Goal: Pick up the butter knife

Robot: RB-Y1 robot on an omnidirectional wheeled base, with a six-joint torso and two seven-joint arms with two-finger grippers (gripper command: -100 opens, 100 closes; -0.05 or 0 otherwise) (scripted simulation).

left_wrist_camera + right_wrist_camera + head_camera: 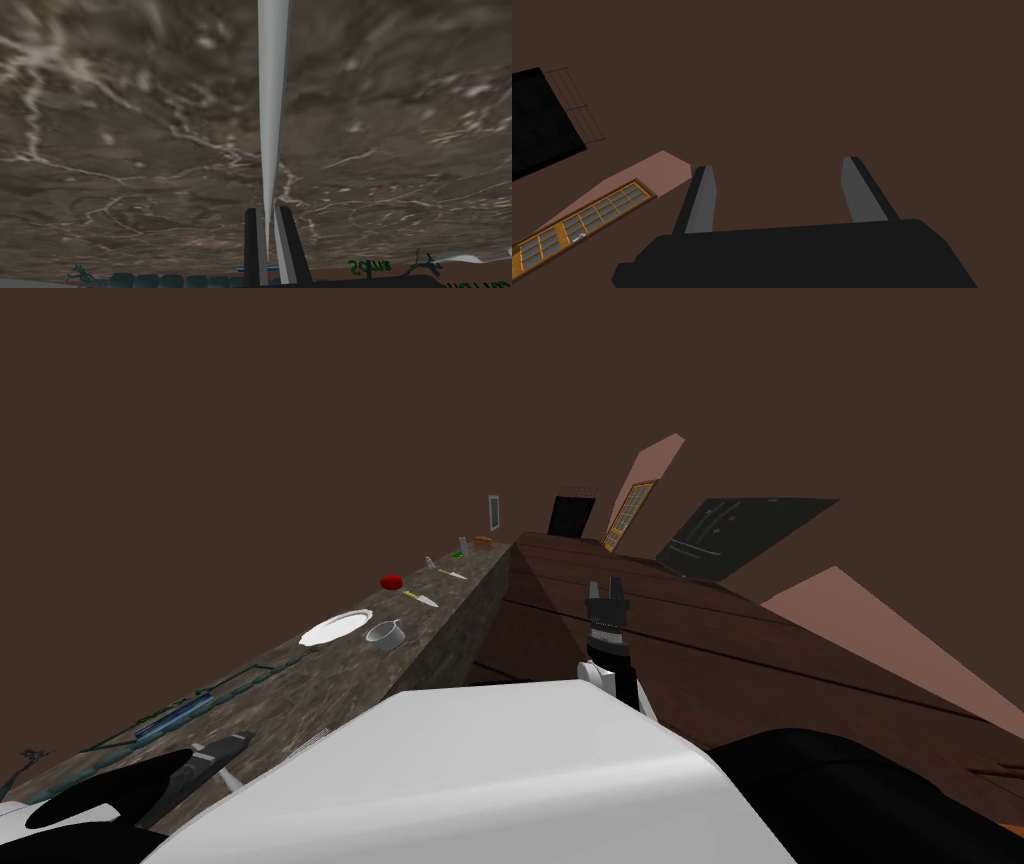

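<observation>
Marbled surface lies under your left pincer, closed on the butter knife, whose blade runs out between the fingers. Head view adds your right pincer, fingers apart.

Dim all over, flat even render light, source can't be told. Head view rolled, wide lens splays the walls out to the corners. Top of the table mottled mid grey, its side face darker; floor in deep shade beside it. White plate is the brightest spot. Left wrist view: butter knife pale grey, one edge shaded, table pattern smeared up close
</observation>
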